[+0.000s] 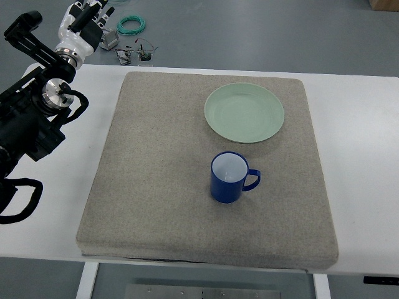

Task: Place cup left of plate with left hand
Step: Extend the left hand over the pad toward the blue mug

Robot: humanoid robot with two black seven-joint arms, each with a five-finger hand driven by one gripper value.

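We note a white table (361, 124) carrying a grey mat (162, 174). On the mat: a blue cup (229, 177), upright, white inside, handle toward the right, just below centre of the frame; a pale green plate (244, 113) above it, near but apart. The left hand (84, 22) sits in the upper left corner, off the mat, holding nothing, fingers loosely extended. We also list a green cable coil (131, 25) on the floor beside it.

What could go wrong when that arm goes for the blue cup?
The left robot hand is far from the cup, beyond the table's back-left corner, so the long reach may land off-centre and tip the upright cup. The handle faces right, away from the arm, so it may have to grip the smooth body. Moving back, the cup could clip the plate.
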